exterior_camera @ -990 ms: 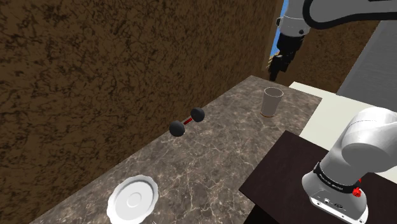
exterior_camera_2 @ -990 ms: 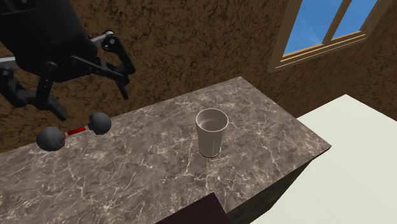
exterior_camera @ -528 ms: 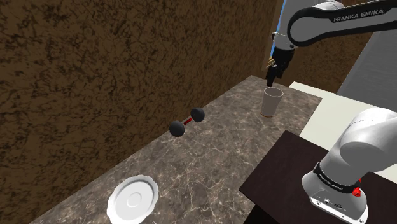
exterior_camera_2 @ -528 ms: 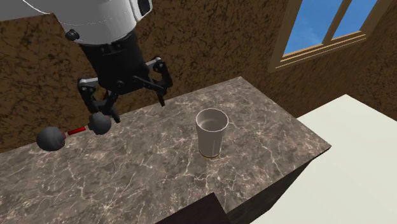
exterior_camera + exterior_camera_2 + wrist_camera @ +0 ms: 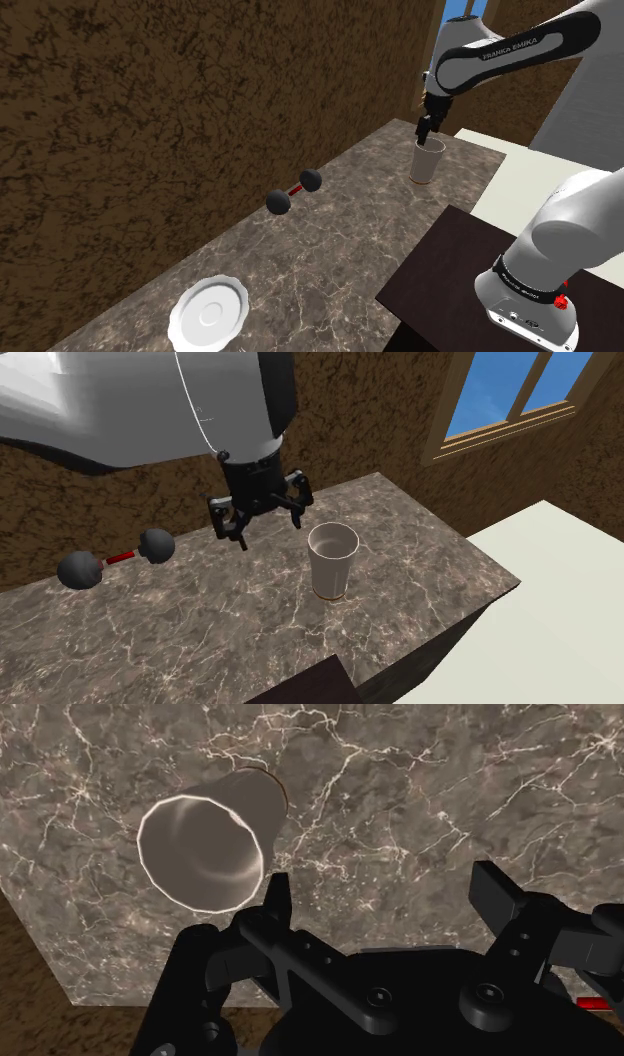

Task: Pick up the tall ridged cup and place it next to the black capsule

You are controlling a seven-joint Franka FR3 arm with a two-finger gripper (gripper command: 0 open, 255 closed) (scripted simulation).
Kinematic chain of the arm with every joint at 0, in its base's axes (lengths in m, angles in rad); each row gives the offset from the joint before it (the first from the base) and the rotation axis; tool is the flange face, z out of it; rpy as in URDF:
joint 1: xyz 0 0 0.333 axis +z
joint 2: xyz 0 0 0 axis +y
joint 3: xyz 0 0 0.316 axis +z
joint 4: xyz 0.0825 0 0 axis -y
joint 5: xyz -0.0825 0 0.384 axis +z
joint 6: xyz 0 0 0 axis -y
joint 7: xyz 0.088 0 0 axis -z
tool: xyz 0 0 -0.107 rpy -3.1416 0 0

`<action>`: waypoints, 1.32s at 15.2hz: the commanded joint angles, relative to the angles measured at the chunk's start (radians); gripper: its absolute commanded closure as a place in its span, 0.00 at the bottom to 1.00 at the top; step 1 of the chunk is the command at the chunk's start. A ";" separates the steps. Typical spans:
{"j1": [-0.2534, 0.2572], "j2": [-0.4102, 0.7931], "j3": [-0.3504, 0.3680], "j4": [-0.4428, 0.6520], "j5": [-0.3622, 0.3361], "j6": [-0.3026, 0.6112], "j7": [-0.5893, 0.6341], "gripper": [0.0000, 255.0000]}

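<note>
One white scalloped plate point(image 5: 209, 312) sits at the near left end of the brown marble counter point(image 5: 330, 240) in the shoulder view. Further right is one black capsule point(image 5: 294, 191), two black balls joined by a short red bar, lying well apart from the plate. Bare marble lies between the capsule and the one tall tapered cup point(image 5: 428, 160), off-white, upright and open-topped near the counter's far right end. The black gripper point(image 5: 428, 128) hangs just above the cup's rim, pointing down. In the wrist view the fingers point(image 5: 278, 899) are spread wide with only marble between them, and the cup point(image 5: 205, 849) is just beside one finger, outside the gap, not held. The dark stand point(image 5: 450, 270) is at lower right. In the second exterior view there is one window point(image 5: 520, 392) at upper right.
</note>
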 commanded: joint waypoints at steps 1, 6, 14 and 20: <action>-0.005 0.070 -0.031 0.007 -0.003 0.062 -0.029 0.00; -0.015 0.253 -0.104 0.056 0.021 0.191 -0.119 0.00; -0.025 0.424 -0.145 0.088 0.084 0.321 -0.205 0.00; -0.027 0.468 -0.147 0.078 0.105 0.372 -0.220 0.00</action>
